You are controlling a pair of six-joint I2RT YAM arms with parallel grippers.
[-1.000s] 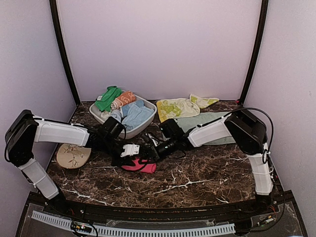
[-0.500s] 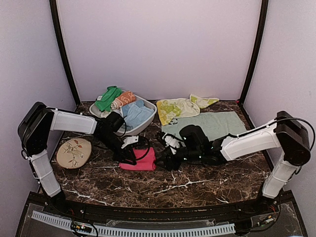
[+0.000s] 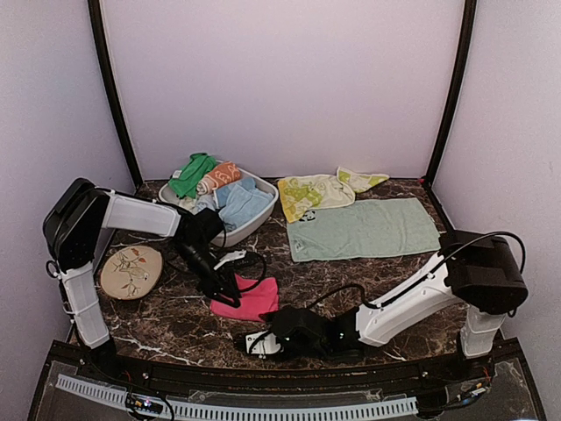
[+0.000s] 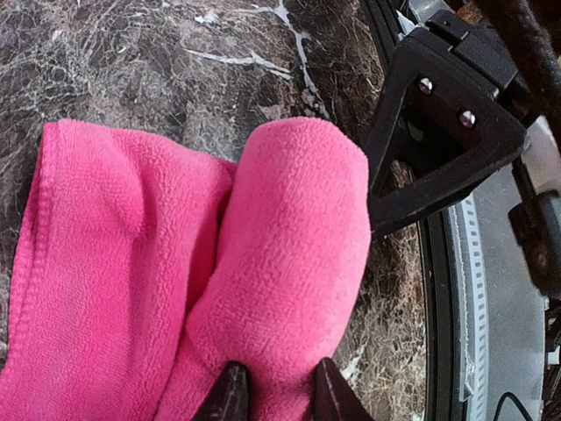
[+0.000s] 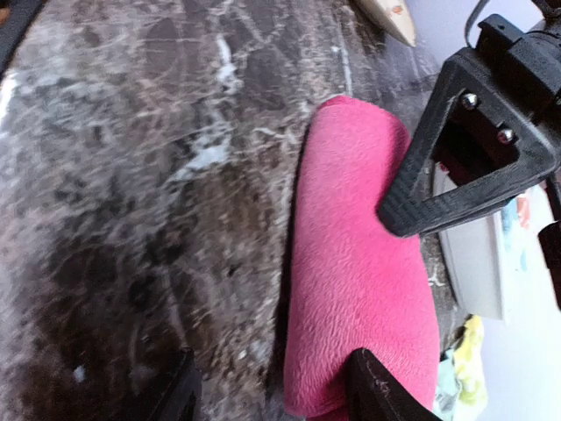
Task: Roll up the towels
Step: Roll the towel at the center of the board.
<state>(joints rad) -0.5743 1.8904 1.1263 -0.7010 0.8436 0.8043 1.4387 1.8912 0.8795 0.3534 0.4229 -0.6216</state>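
Observation:
The hot-pink towel (image 3: 252, 298) lies partly rolled on the marble table, left of centre. My left gripper (image 3: 221, 282) is shut on its end; in the left wrist view the fingertips (image 4: 232, 396) pinch the pink roll (image 4: 280, 263). My right gripper (image 3: 259, 340) is open and low near the table's front edge, right at the towel's near side. In the right wrist view it (image 5: 276, 390) stands part open with the pink roll (image 5: 359, 263) ahead. The pale mint towel (image 3: 364, 230) lies flat at back right. The yellow-lime towel (image 3: 320, 189) lies behind it.
A grey basket (image 3: 260, 217) with several rolled and folded cloths stands at the back left. A patterned plate (image 3: 130, 270) lies at the left. The left arm's black cable loops by the pink towel. The table's front rail (image 3: 237, 408) runs just beyond the right gripper.
My right arm has swung down to the front edge, uncovering the mint towel. My left gripper has stayed on the pink towel, shifting slightly nearer.

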